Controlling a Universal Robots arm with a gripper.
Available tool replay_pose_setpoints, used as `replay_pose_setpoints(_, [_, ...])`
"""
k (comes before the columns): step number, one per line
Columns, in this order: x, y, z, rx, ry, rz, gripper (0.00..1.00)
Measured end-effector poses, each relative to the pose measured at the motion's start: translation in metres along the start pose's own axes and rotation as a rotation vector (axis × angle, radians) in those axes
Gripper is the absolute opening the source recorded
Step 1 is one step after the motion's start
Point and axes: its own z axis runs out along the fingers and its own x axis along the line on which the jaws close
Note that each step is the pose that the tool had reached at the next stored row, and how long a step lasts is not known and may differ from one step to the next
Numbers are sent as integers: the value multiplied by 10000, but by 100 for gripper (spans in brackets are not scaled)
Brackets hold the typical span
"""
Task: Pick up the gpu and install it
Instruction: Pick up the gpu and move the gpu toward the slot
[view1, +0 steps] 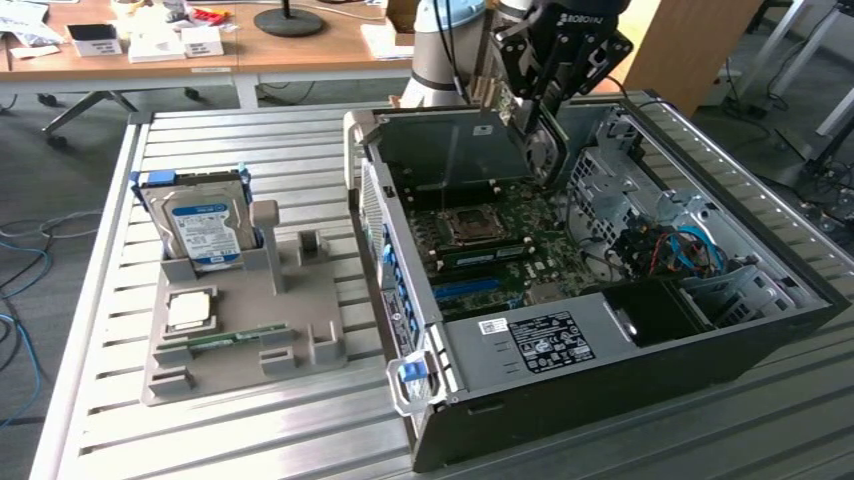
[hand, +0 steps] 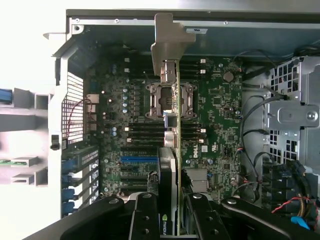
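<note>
My gripper hangs over the back of the open computer case, shut on the gpu. In the wrist view the gpu shows edge-on as a thin green card with a dark face, clamped between the black fingers. Its silver bracket points toward the case's rear wall. The card hovers above the motherboard, over the CPU socket and the slots, and I see no contact with the board.
A grey fixture tray at the exterior view's left holds a hard drive, a CPU chip and a memory stick. Cables and a drive cage fill the case's right side. A wooden desk stands behind.
</note>
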Motion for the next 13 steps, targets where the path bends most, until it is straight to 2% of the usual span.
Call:
replay_pose_setpoints(7, [-101,1,0,-1,0,0,27])
replay_pose_setpoints(13, [-119,2,0,0,0,0,27])
